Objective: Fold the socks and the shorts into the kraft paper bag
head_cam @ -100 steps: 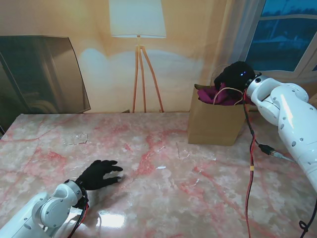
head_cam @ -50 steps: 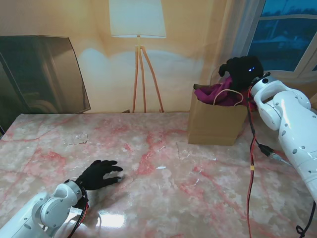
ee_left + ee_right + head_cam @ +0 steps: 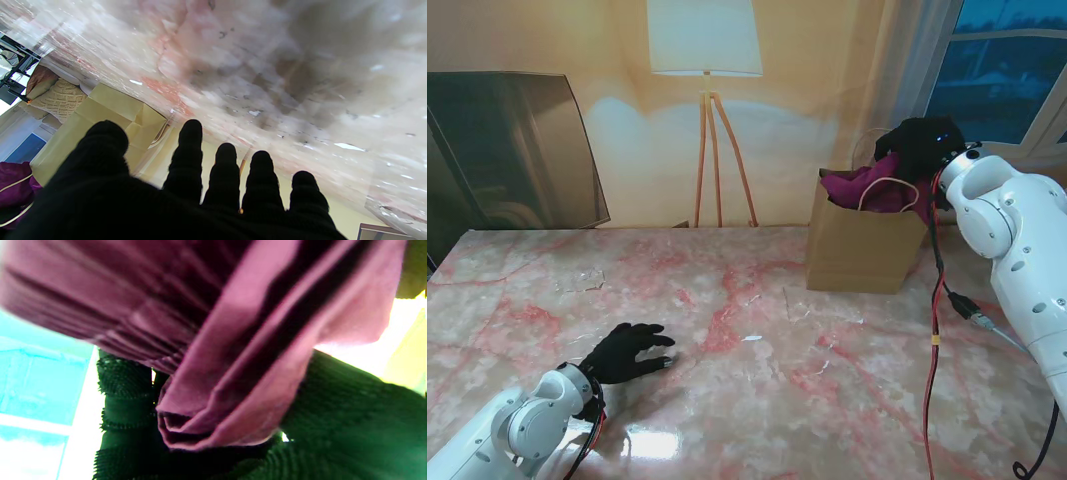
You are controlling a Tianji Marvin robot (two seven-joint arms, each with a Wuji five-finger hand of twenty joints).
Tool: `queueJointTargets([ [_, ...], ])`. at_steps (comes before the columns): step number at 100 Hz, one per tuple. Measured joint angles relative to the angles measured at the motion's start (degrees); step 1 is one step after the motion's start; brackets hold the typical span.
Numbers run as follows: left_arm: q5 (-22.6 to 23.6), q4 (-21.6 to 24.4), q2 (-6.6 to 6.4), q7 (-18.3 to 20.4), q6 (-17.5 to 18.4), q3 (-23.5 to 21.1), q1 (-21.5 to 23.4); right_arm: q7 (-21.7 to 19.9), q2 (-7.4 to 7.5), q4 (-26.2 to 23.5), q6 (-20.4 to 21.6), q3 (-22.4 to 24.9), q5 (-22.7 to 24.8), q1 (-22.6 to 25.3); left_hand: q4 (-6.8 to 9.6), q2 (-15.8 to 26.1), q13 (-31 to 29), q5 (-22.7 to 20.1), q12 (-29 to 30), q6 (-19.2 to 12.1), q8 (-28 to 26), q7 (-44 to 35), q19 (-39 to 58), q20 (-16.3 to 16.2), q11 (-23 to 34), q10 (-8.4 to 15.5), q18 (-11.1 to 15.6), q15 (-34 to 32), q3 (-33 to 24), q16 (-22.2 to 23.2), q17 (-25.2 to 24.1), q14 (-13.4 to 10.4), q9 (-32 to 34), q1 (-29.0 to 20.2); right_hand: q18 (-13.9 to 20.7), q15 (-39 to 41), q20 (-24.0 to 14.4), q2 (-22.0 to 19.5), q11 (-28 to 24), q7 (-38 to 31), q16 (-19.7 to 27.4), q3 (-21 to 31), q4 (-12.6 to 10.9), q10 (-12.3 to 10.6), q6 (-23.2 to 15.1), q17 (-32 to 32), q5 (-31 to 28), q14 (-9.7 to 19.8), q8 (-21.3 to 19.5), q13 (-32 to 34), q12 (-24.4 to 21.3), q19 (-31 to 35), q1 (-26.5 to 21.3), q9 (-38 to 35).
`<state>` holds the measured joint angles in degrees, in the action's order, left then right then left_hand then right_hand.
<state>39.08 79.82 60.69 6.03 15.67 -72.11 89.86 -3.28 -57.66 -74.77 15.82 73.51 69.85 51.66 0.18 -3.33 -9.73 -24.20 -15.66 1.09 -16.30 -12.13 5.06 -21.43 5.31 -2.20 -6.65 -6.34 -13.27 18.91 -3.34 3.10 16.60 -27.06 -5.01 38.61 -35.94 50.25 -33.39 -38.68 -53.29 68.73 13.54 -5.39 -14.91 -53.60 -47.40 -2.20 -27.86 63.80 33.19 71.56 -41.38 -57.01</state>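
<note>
Loosely bunched magenta shorts, bag mouth

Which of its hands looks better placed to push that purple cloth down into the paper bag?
The right hand: it already grips the purple shorts at the kraft paper bag's mouth. The left hand lies open, far away.

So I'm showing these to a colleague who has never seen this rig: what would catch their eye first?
Probably the magenta shorts spilling from the mouth of the kraft paper bag at the far right of the marble table, with the black-gloved right hand pinching the cloth at the bag's top. Next, the left hand lying flat with fingers spread on the table, near me on the left, holding nothing.
</note>
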Motion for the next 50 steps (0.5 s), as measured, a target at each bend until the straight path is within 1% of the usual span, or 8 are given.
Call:
queueJointTargets([
  [6, -0.02, -0.04, 0.0, 0.02, 0.02, 0.02, -0.03, 3.06, 0.0, 0.73, 0.01, -0.39, 0.26, -0.18, 0.0, 0.0, 0.01, 0.0, 0.0, 0.0, -0.04, 0.0, -0.01, 0.0, 0.0, 0.0, 0.0, 0.0, 0.0, 0.0, 0.0, 0.0, 0.0, 0.0, 0.0, -0.63, 1.92, 0.01, 0.6, -2.87, 3.55, 0.0, 0.01, 0.17, -1.46, -2.41, -3.98, -0.05, -0.03, 2.59, -0.58, -0.04, -0.43, -4.14],
  [15, -0.04, -0.27, -0.01, -0.04, 0.28, 0.17, -0.16, 12.96, -0.02, 4.98, 0.0, -2.77, 0.19, -1.73, 0.0, 0.0, 0.01, 0.0, 0.0, 0.0, -0.05, 0.0, -0.09, 0.0, 0.0, 0.0, 0.0, 0.01, 0.0, -0.01, 0.0, 0.0, 0.0, 0.0, -0.02, -0.98, 6.11, 1.23, 1.78, -8.34, 9.06, 0.0, 0.01, 0.2, -3.65, -5.01, -6.82, -0.05, 3.89, 5.29, -3.76, 1.47, -0.37, -7.98],
  [18, -0.05, -0.36, -0.01, -0.09, 0.33, 0.21, -0.2, 15.05, -0.09, 6.43, 0.02, -3.51, -0.09, -2.36, 0.0, 0.0, 0.01, 0.0, 0.0, 0.0, -0.05, 0.0, -0.1, 0.0, 0.0, 0.0, 0.0, 0.01, 0.0, -0.01, 0.0, 0.0, 0.0, 0.0, -0.02, -1.01, 7.0, 1.83, 1.86, -9.9, 10.9, 0.0, 0.07, 0.2, -4.16, -5.53, -7.27, -0.05, 5.31, 5.91, -4.7, 2.25, -0.07, -9.11],
  [20, -0.05, -0.4, -0.01, -0.12, 0.36, 0.23, -0.22, 15.69, -0.17, 7.28, 0.11, -3.87, -0.46, -2.74, 0.0, 0.0, 0.01, 0.0, 0.0, 0.0, -0.05, 0.0, -0.1, 0.0, 0.0, 0.0, 0.0, 0.01, 0.0, -0.01, 0.0, 0.0, 0.0, 0.0, -0.02, -1.01, 7.41, 2.35, 1.91, -10.58, 11.49, 0.0, 1.16, 0.22, -4.32, -5.84, -7.61, -0.05, 6.11, 6.38, -5.28, 3.01, -0.05, -9.85],
  [26, -0.05, -0.46, -0.01, -0.14, 0.4, 0.24, -0.24, 14.63, -0.38, 8.42, 0.55, -4.24, -2.04, -3.38, 0.0, 0.0, 0.01, 0.0, 0.0, 0.0, -0.05, 0.0, -0.1, 0.0, 0.0, 0.0, 0.0, 0.01, 0.0, -0.01, 0.0, 0.0, 0.0, 0.0, -0.05, -0.2, 8.37, 4.37, 1.96, -13.68, 12.93, -0.79, 1.16, 0.49, -5.06, -6.16, -7.85, -0.05, 9.41, 6.61, -7.27, 4.79, -0.02, -11.85],
  [32, -0.05, -0.47, -0.01, -0.14, 0.4, 0.24, -0.24, 12.09, -0.43, 8.69, 1.07, -4.73, -3.58, -3.83, 0.0, 0.0, 0.01, 0.0, 0.0, 0.0, -0.05, 0.0, -0.1, 0.0, 0.0, 0.0, 0.0, 0.01, 0.0, -0.02, 0.0, 0.0, 0.0, 0.0, -0.14, 0.65, 8.66, 5.35, 1.97, -14.88, 13.76, -1.44, 1.93, 0.63, -5.87, -6.51, -9.19, -0.02, 10.6, 7.1, -8.11, 5.88, -0.01, -12.71],
  [42, -0.05, -0.47, -0.01, -0.14, 0.4, 0.24, -0.24, 10.22, -0.42, 9.37, 1.74, -6.38, -4.04, -4.81, 0.0, 0.0, 0.02, 0.0, 0.0, 0.0, -0.05, 0.0, -0.1, 0.0, 0.0, 0.0, 0.0, 0.02, 0.0, -0.35, 0.0, 0.0, 0.0, 0.0, -0.44, 0.74, 9.07, 6.12, 1.98, -15.62, 15.8, -1.46, 1.83, 0.63, -7.43, -6.81, -11.3, 0.0, 12.31, 7.64, -9.77, 5.99, 0.28, -14.01],
  [50, -0.05, -0.51, -0.01, -0.12, 0.42, 0.24, -0.24, 6.45, -0.41, 9.56, 2.74, -7.14, -4.17, -5.5, 0.0, 0.0, 0.02, 0.0, 0.0, 0.0, -0.06, 0.0, -0.1, 0.0, 0.0, 0.0, 0.0, 0.02, 0.0, -0.53, 0.0, 0.0, 0.0, 0.0, -0.7, 0.68, 9.09, 6.13, 2.48, -15.63, 17.1, -1.48, 1.83, 0.15, -8.56, -6.81, -11.34, 0.13, 13.11, 7.65, -10.27, 5.99, 0.85, -14.47],
])
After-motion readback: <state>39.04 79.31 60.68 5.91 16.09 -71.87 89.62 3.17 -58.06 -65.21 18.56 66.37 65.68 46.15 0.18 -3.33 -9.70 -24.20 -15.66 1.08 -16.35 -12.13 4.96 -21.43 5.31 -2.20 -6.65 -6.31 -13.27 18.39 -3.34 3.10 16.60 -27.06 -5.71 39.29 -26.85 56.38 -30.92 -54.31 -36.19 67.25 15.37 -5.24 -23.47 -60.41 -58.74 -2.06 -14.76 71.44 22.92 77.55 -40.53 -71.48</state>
